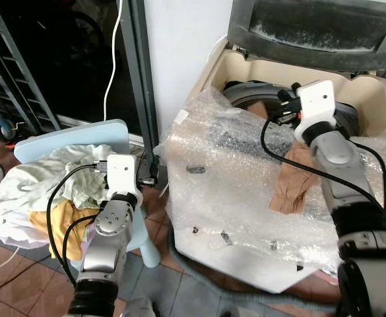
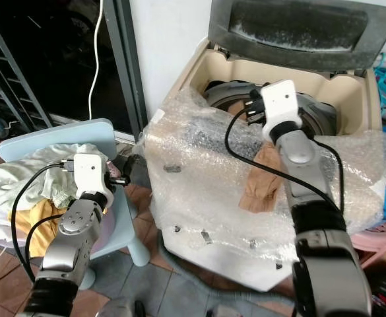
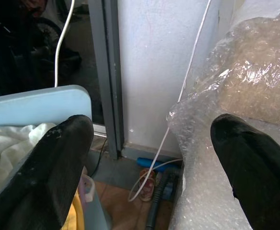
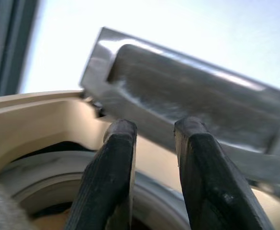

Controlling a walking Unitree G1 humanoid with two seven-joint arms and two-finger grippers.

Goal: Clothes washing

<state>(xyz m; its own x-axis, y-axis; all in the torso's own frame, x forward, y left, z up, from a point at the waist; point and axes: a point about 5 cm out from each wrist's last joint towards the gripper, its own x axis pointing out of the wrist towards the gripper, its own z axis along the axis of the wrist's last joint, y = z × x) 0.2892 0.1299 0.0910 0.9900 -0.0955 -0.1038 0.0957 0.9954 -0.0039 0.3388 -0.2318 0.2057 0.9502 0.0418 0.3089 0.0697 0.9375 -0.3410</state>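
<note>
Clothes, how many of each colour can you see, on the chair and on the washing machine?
White or pale clothes on the blue chair: 1 bundle
Yellow clothes on the chair: 1
Tan clothes hanging over the washing machine rim: 1
Total: 3

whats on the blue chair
A heap of clothes covers the blue chair: white pieces on top, a yellow one beneath. The seat and anything deeper are hidden.
</note>
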